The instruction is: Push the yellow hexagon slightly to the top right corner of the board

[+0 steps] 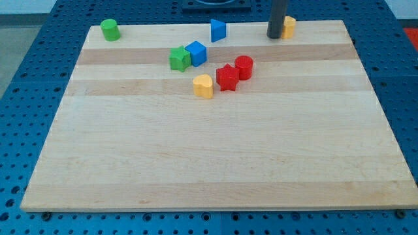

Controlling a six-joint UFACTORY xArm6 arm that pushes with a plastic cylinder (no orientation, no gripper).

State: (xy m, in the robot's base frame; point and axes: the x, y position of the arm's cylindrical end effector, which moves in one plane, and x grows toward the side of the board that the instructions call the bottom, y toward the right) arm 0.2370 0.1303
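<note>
The yellow hexagon point(289, 27) sits near the view's top edge of the wooden board point(215, 150), right of centre, partly hidden by my dark rod. My tip point(275, 36) rests on the board right against the hexagon's left side. The hexagon's left part is covered by the rod.
A green cylinder point(110, 29) stands at the top left corner. A blue triangular block point(217, 30) is left of my tip. A green star point(179, 58) touches a blue cube point(196, 52). A red star point(226, 78), red cylinder point(243, 67) and yellow heart-like block point(203, 85) cluster mid-board.
</note>
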